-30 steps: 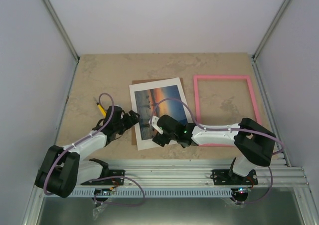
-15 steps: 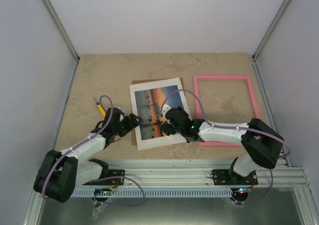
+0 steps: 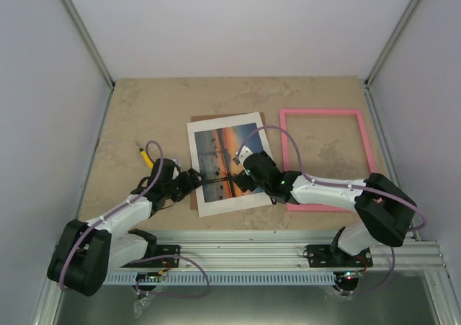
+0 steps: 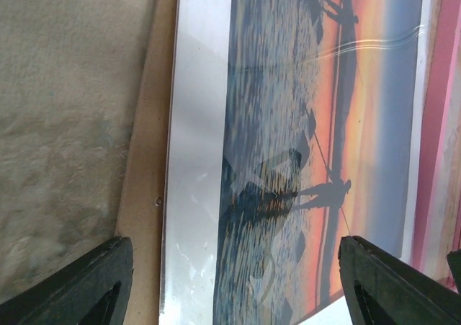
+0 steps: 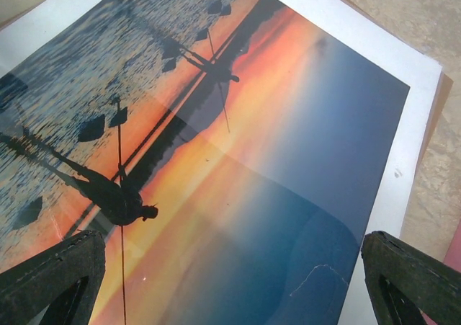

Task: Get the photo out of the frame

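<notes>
left claw gapes wide at the photo's left edge, gripping nothing. right claw is spread fully above the photo's middle, also empty. beneath both lies the photo, an orange sunset over water, flat within a white mat border on a brown backing board. near its right side the pink frame lies apart and empty, with bare table showing through it. the rim seems off. lifting the print from mat and board likely remains.
</notes>
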`<state>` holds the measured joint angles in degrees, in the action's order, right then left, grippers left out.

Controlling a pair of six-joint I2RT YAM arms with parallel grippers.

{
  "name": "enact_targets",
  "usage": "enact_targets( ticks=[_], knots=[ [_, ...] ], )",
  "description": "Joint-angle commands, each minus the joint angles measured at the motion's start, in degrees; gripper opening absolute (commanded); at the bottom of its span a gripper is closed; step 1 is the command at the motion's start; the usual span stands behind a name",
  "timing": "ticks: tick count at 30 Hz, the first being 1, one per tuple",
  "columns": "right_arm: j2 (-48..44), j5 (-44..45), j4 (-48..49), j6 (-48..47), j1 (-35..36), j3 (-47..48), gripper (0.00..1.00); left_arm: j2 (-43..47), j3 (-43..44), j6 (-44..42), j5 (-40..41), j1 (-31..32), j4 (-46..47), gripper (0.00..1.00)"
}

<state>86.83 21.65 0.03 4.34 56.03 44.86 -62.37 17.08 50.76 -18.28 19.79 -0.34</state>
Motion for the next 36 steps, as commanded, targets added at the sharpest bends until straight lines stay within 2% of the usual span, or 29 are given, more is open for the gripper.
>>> enact_targets(
  ticks=[1, 14, 22, 28, 36],
  knots=[
    [-0.7, 0.2, 1.6, 0.9, 0.0, -0.6, 0.98, -1.0, -0.8, -1.1, -1.1, 0.9, -0.2, 0.80],
    [-0.8, -0.3, 1.7, 0.8, 0.0, -0.7, 0.98, -2.8, -1.3, -0.2, -2.9, 2.3, 3.4, 0.77],
    [-2.3, -3.1, 2.9, -0.2, 0.0, -1.6, 0.98, -0.3, -1.0, 1.5, -3.7, 2.4, 5.1, 0.69],
    [-2.4, -5.9, 3.6, -1.8, 0.8, -1.8, 0.98, 0.7, -0.1, 2.2, -4.1, 2.9, 5.2, 0.68],
    [-2.0, -8.1, 4.2, -3.4, 2.5, -1.8, 0.98, -2.8, 0.9, 2.8, -4.3, 4.4, 8.2, 0.67]
  ],
)
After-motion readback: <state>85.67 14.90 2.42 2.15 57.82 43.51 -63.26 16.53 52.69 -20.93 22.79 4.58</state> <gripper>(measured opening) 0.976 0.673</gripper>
